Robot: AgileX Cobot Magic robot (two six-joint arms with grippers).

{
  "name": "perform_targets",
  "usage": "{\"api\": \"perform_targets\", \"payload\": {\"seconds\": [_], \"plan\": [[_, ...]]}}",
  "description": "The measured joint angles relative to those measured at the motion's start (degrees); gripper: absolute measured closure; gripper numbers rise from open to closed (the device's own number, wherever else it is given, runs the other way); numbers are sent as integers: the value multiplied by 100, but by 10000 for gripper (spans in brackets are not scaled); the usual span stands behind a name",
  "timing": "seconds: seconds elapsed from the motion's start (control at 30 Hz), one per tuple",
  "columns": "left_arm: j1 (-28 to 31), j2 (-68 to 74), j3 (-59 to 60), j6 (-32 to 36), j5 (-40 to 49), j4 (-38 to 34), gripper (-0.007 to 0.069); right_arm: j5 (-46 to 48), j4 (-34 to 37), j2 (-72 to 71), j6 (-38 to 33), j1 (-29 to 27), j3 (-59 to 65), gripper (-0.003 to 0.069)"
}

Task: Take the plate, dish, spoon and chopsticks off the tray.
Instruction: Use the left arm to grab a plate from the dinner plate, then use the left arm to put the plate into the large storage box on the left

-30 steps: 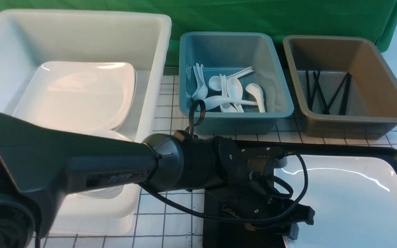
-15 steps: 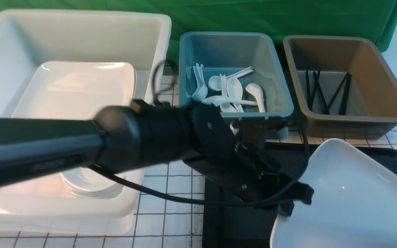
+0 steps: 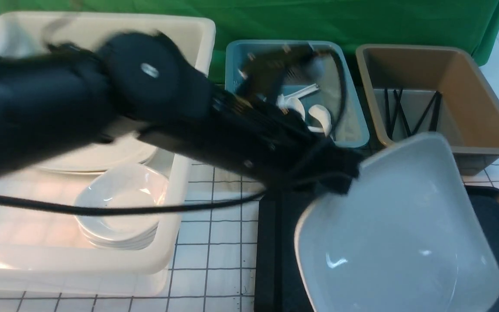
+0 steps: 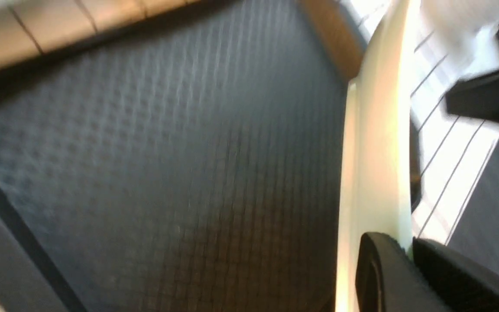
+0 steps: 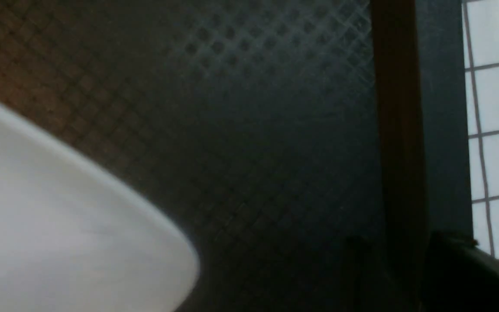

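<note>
The left gripper (image 3: 340, 181) is clenched on the rim of the plate (image 3: 401, 234), pinching it at the corner on the plate's left, far side. From that grip the plate spreads out to the right and toward the camera, tilted with its hollow face turned to the front view, and it hangs above the tray (image 3: 270, 242) rather than lying flat on it. Its upper edge overlaps the front wall of the brown bin (image 3: 485, 117) in the picture. In the left wrist view the plate (image 4: 375, 143) shows edge-on as a pale band running straight away from the left gripper (image 4: 405, 249). One dark finger (image 4: 379, 277) sits on each side of the rim, and the diamond-textured tray (image 4: 167, 151) lies beyond. The left arm (image 3: 102, 99) reaches across from the left, blurred, in front of the white bin (image 3: 102, 264) and the blue bin (image 3: 355, 130). The right wrist view shows a curved edge of the plate (image 5: 59, 242) over the tray (image 5: 275, 130); the right gripper (image 5: 409, 268) is only dark shapes there, and I cannot tell whether it is released or clenched. Chopsticks (image 3: 405, 115) lie in the brown bin, spoons (image 3: 319, 115) in the blue bin, and a stack of small dishes (image 3: 119, 212) in the white bin, all on the gridded surface (image 3: 215, 229).
</note>
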Motion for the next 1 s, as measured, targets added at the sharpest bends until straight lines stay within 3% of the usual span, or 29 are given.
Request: {"api": "perform_targets", "payload": {"seconds": [0.23,0.43,0.57,0.6,0.67,0.77,0.8,0.83,1.0], "plan": [[884,-921,0,0,188,-33,601,0,0,0,0,0,0,401],[2189,-1491,0,9,259,-326,601,0,0,0,0,0,0,401],[3802,-1714,-12,112,382,-1074,600,0,9,0,0,0,0,401],[3802,-1721,-12,112,396,-1074,600,0,9,0,0,0,0,401],[4996,-1653,-159,439,712,-1649,599,-14,90,0,0,0,0,401],[5741,-1528,-307,639,990,-2033,599,-14,122,0,0,0,0,401],[6469,-1368,-442,798,1237,-2403,599,-18,133,0,0,0,0,401],[6840,-1245,-531,896,1410,-2625,597,-18,133,0,0,0,0,401],[7922,-372,-870,1236,2052,-3375,597,-93,135,0,0,0,0,401]]}}
